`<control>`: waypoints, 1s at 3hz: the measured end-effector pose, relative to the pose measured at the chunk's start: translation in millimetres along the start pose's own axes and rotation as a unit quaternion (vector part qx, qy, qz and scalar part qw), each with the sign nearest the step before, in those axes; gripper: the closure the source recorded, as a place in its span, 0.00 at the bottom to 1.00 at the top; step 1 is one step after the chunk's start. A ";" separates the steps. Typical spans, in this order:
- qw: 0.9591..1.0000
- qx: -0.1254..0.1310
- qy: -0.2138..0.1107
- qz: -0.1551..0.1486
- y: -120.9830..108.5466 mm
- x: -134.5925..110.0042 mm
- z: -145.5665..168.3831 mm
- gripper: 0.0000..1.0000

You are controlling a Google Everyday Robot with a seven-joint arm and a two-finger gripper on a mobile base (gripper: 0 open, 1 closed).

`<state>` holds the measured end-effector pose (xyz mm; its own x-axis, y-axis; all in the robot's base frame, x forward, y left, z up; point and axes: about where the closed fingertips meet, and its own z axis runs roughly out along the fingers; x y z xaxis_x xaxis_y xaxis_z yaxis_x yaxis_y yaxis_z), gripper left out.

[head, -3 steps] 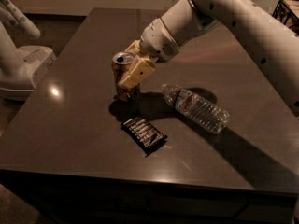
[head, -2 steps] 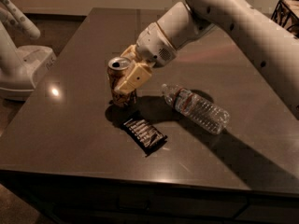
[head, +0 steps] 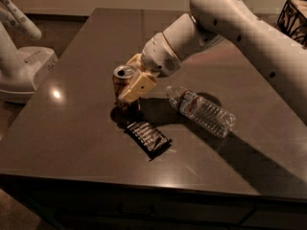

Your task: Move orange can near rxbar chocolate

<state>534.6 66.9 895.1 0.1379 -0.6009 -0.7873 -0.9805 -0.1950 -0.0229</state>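
At far left, a white machine base (head: 21,68) is seen off the bench (head: 81,147), well apart from the work. Near the bench middle, the orange can (head: 119,83) is roughly upright, slightly tilted, being released by the claw (head: 125,92). The claw is opening at the can's sides, with a tan pad (head: 140,84) near its front-right. The side grip is judged to have kept the can upright for set-down. Whether the can's base touches the bench cannot be told; a dark shadow is seen right under it. The snack bar (head: 147,138) is laid flat and angled just in front of the can, near but apart. The task is judged nearly done, with release under way. To the right, a water bottle (head: 201,110) is laid on its side, cap toward the claw; it could be nudged on withdrawal. A wire basket (head: 295,13) is noted at far right, out of the way.
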 end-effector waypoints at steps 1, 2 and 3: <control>1.000 -0.002 0.000 -0.001 0.1 -1.1 1.8 0.15; 1.000 -0.003 0.000 -0.001 0.3 -1.8 3.9 0.00; 1.000 -0.003 0.000 -0.001 0.3 -1.8 3.9 0.00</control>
